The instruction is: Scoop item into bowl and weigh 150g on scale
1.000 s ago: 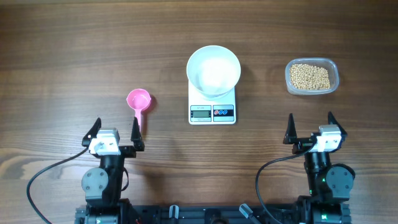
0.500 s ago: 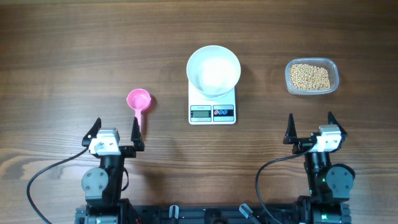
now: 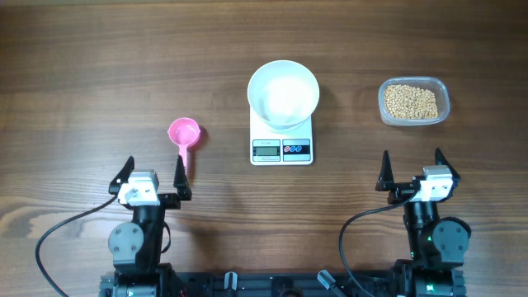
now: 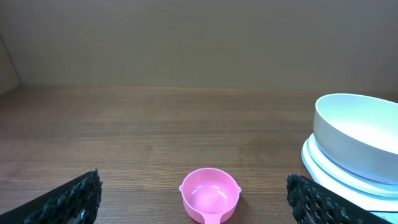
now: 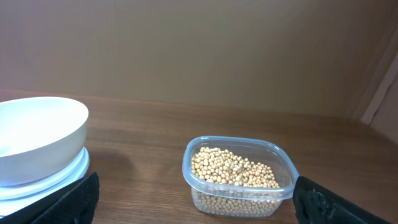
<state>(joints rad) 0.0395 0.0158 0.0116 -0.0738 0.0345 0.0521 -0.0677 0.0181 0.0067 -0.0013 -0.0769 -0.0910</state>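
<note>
A dark wooden table point(image 3: 99, 66) is seen from above, with two robot arms at its near edge. A white digital scale point(image 3: 282, 147) sits at the middle of the table, and an empty white bowl point(image 3: 283, 92) rests on its platform. The reading on the scale's small display is too small to make out. To the left of the scale, well apart from it, a pink scoop point(image 3: 184, 132) lies on the wood with its round cup away from the robot and its handle pointing back toward the left gripper point(image 3: 153, 165). That gripper hovers just short of the handle, its two fingers spread wide and holding nothing. To the right of the scale stands a clear plastic container point(image 3: 413, 101) partly filled with small tan beans point(image 5: 233, 168). The right gripper point(image 3: 412, 157) sits nearer the robot than the container and well apart from it, fingers likewise spread wide and empty.
</note>
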